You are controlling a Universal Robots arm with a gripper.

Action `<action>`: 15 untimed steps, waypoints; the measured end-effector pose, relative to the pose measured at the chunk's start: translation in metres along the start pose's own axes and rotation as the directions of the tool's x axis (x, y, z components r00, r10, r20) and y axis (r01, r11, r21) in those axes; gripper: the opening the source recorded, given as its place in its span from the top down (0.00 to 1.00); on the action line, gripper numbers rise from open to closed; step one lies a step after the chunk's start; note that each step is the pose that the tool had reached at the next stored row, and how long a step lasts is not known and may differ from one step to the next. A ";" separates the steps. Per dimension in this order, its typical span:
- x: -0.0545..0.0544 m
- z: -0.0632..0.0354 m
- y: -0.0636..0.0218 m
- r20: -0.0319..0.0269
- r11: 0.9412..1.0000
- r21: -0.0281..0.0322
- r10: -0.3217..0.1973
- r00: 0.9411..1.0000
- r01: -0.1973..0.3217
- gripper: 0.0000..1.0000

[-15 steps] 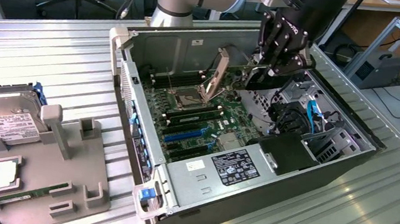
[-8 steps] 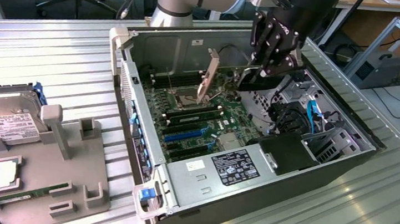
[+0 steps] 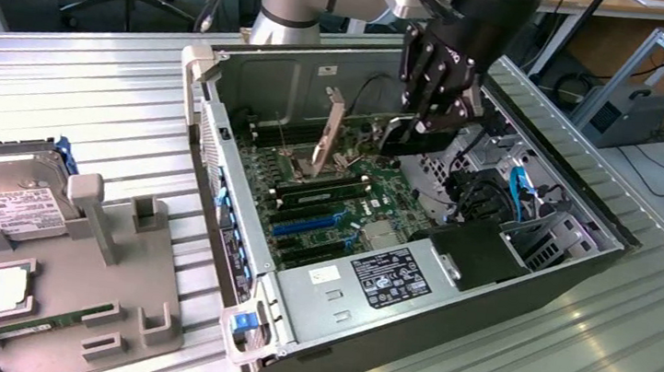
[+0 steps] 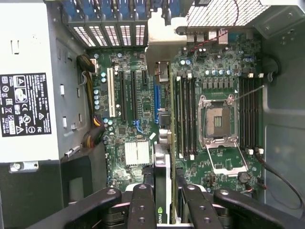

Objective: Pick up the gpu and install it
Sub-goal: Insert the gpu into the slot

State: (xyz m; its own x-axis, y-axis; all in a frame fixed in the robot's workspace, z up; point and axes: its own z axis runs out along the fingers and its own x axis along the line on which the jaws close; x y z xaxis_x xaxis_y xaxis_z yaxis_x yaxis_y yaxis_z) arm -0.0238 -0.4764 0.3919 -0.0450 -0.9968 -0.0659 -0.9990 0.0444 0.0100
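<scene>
My pincer point(image 4: 163, 185) is clamped on the gpu point(image 4: 162, 160), one finger point(image 4: 143, 200) pressed to each flat side of the card. From the wrist I see the card only edge-on, as a thin strip running away from my fingers. A green logo on it is cut off at the frame edge. Its silver bracket point(image 4: 163, 45) is at the end farthest from my pincer, close to the slotted rear wall of the computer case point(image 4: 281, 143).

In the exterior view my pincer point(image 3: 422, 132) is down inside the open case point(image 3: 455, 315). The gpu point(image 3: 369, 136) reaches from it toward the exterior view's left, with the bracket point(image 3: 329, 138) standing tilted. The card's lower edge shows above the motherboard point(image 4: 128, 119) beneath it. A blue slot point(image 4: 156, 98) shows just beside the card.

The power supply point(image 3: 381, 279) lies beside my pincer inside the case; its label is too small to read. Well apart, outside the case, a hard drive point(image 3: 7, 200) leans on a grey holder point(image 3: 82, 275) on the counter point(image 3: 82, 95).
</scene>
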 end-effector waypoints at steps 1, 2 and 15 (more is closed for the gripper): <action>0.000 0.0022 0.0003 0.000 1.000 0.000 0.000 1.000 0.000 0.73; 0.000 0.0047 0.0007 0.000 1.000 0.000 0.000 1.000 0.000 0.73; 0.001 0.0214 0.0012 0.000 1.000 0.000 0.000 1.000 0.000 0.73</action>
State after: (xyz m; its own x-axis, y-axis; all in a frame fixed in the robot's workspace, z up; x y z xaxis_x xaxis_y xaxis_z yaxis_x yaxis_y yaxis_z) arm -0.0252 -0.4763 0.3705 -0.0449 -0.9968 -0.0657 -0.9990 0.0443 0.0100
